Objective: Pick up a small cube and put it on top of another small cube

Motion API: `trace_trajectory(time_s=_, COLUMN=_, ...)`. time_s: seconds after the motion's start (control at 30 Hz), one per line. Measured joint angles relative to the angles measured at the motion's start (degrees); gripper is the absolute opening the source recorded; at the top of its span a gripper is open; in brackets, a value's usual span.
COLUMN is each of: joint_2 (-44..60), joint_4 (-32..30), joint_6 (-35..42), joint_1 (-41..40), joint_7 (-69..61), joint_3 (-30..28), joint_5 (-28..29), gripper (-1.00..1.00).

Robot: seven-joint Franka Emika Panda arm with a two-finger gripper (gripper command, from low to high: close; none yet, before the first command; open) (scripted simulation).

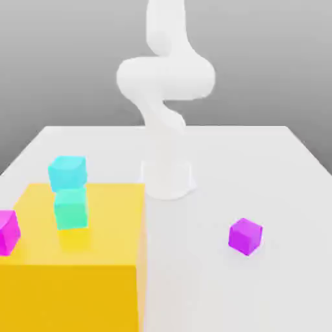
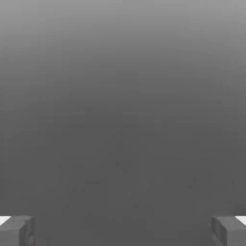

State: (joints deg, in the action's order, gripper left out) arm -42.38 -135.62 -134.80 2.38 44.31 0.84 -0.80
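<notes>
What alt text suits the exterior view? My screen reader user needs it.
A white robot arm rises at the back of a white table. A violet cube sits alone at the exterior view's right; two cyan cubes rest on a big yellow block, a magenta cube beside it.

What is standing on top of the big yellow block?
On the yellow block stands a teal-green cube, and a lighter cyan cube sits behind that. A magenta cube is at the block's edge on the exterior view's left; its underside is not visible.
</notes>
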Motion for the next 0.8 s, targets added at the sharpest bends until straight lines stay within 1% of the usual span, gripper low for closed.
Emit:
trace_trajectory(time_s=0.33, joint_2=16.84, joint_4=-18.19, joint_6=-14.36, joint_1=11.79, joint_7=-7.09, joint_3=4.83, joint_5=-3.13, gripper=0.0)
trace_trajectory(time_s=0.53, joint_2=29.25, joint_4=-30.27, joint_6=-24.47, joint_1=19.31, joint_7=-11.41, joint_3=9.21, joint_5=-4.39, gripper=0.0)
trace_trajectory(time_s=0.57, joint_2=32.76, joint_4=-31.8, joint_6=-27.13, joint_1=20.15, joint_7=-11.52, joint_3=10.22, joint_5=-3.9, gripper=0.0)
trace_trajectory(time_s=0.63, joint_2=40.44, joint_4=-33.02, joint_6=-32.92, joint_1=21.17, joint_7=-9.19, joint_3=10.91, joint_5=0.23, gripper=0.0)
trace_trajectory(time_s=0.73, joint_2=47.75, joint_4=-32.48, joint_6=-38.7, joint_1=24.32, joint_7=-4.54, joint_3=6.24, joint_5=7.06, gripper=0.0)
trace_trajectory(time_s=0.8, joint_2=52.0, joint_4=-31.83, joint_6=-42.24, joint_1=28.18, joint_7=-3.33, joint_3=2.05, joint_5=8.7, gripper=0.0)
